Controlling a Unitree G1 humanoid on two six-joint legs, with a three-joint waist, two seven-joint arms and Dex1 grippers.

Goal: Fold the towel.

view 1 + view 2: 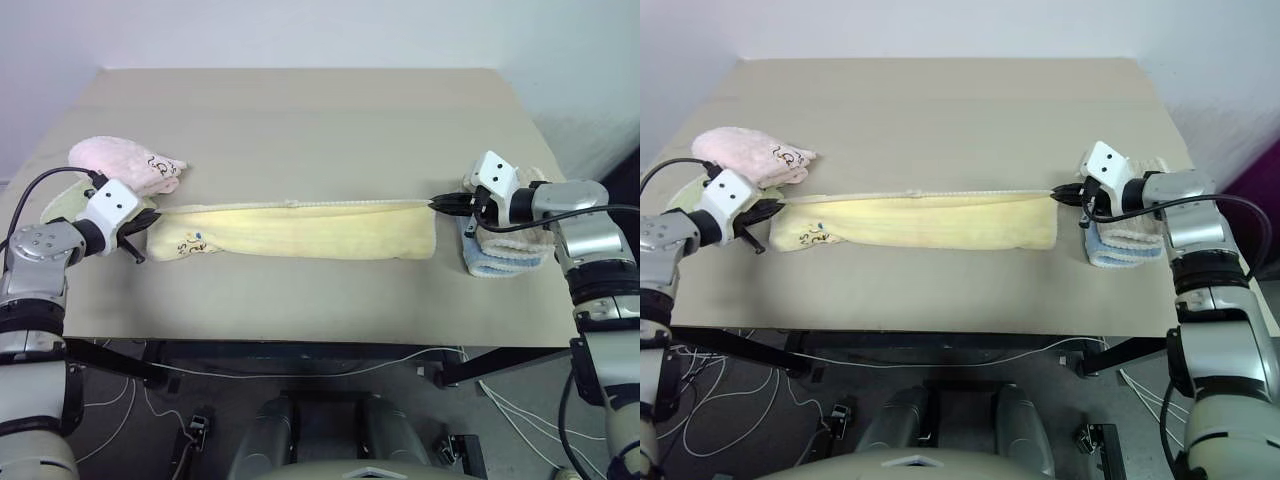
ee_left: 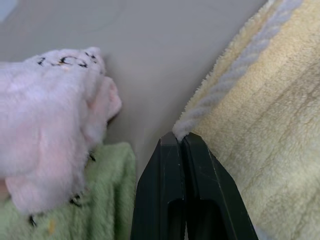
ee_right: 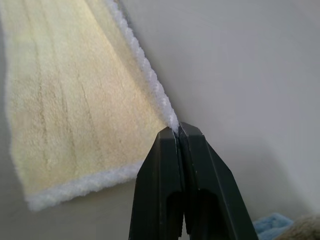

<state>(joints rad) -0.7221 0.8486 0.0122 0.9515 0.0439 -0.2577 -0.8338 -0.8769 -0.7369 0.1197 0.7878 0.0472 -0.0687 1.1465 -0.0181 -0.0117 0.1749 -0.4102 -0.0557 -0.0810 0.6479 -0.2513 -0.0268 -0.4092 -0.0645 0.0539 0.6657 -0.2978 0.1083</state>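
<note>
- Head stereo pair: looks forward and down over the whole tabletop (image 1: 300, 110), from the near edge; both eyes share the same scene.
- Left wrist view: close along its closed fingers (image 2: 182, 195), facing the towel (image 2: 260, 125) corner.
- Right wrist view: likewise close, at the towel's opposite corner.

A robotics lab, by the looks: a bare beige tabletop (image 1: 300, 120) against plain white walls (image 1: 300, 30), cables (image 1: 110, 395) trailing loose across the floor.
</note>
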